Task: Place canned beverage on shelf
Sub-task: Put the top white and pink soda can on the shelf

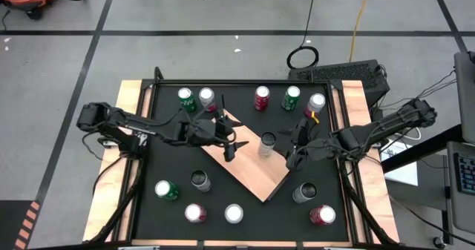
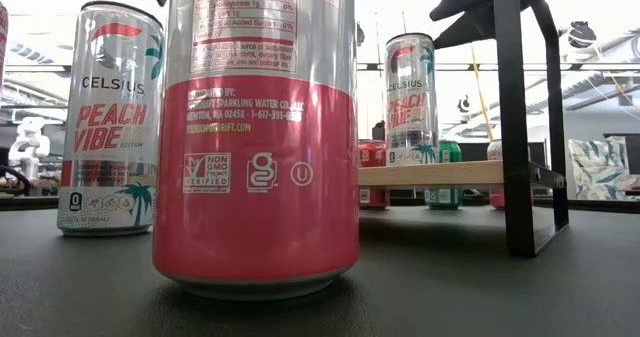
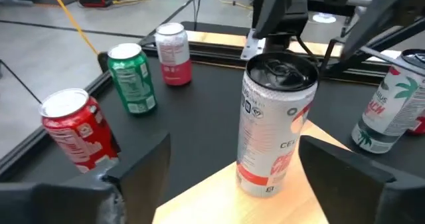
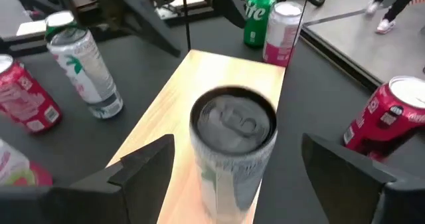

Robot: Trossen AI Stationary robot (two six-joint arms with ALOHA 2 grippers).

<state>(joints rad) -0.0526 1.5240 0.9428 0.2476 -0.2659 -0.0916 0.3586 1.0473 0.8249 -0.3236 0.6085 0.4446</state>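
Observation:
The shelf [image 1: 249, 168] is a light wood board lying diagonally in the middle of the black table. A white Celsius can [image 1: 267, 142] stands upright on it by its base, also in the low view as the can [image 2: 411, 97] on the shelf. My left gripper [image 1: 230, 147] is open on the can's left, a short way off it. My right gripper [image 1: 293, 152] is open on the can's right. In the right wrist view the can [image 4: 232, 151] shows between the fingers with a gap on each side. In the left wrist view the can [image 3: 275, 124] stands ahead of the open fingers.
Several cans stand along the table's far edge, such as a green one [image 1: 185, 98] and a red one [image 1: 261, 97]. Several more stand near the front edge, among them a green can [image 1: 165, 190] and a pink can [image 1: 323, 215]. Pale wooden rails [image 1: 126, 153] flank the table.

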